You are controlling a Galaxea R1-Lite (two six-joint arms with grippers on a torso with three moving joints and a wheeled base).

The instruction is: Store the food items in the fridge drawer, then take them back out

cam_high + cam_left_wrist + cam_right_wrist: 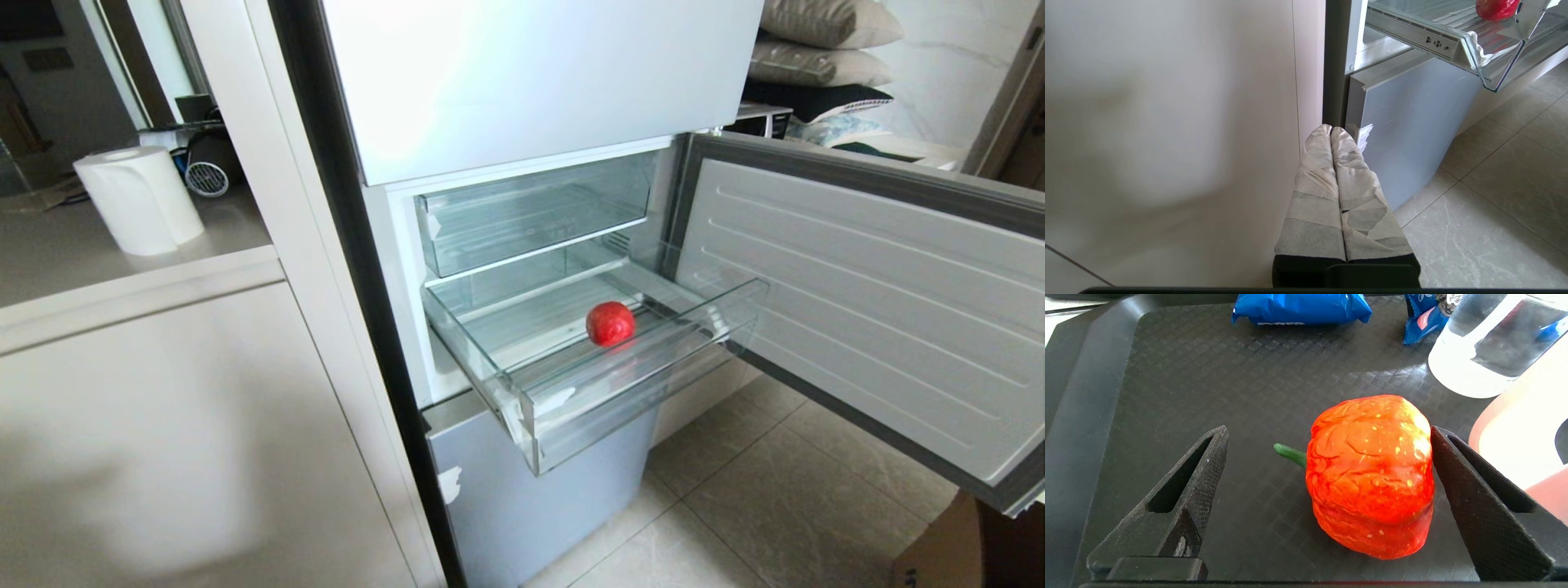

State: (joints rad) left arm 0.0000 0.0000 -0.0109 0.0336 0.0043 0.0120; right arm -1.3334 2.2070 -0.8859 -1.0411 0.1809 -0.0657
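— Where's your right gripper [1327, 437]?
— Low over a surface, jaws spread wide, one black finger [1180, 490] at nine o'clock, the other at three.
— And your left gripper [1331, 130]?
— Parked, taped fingers [1314, 192] pressed together, pointing to twelve.

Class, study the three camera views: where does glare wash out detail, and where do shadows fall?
Head view: strong glare bleaches the upper fridge door panel, and a soft shadow crosses the cabinet front. Left wrist view: a similar blurred shadow lies on the cabinet side beside the left gripper. Right wrist view: the orange-red ribbed food item shows a bright highlight, and the black tray shines near the clear bottle.
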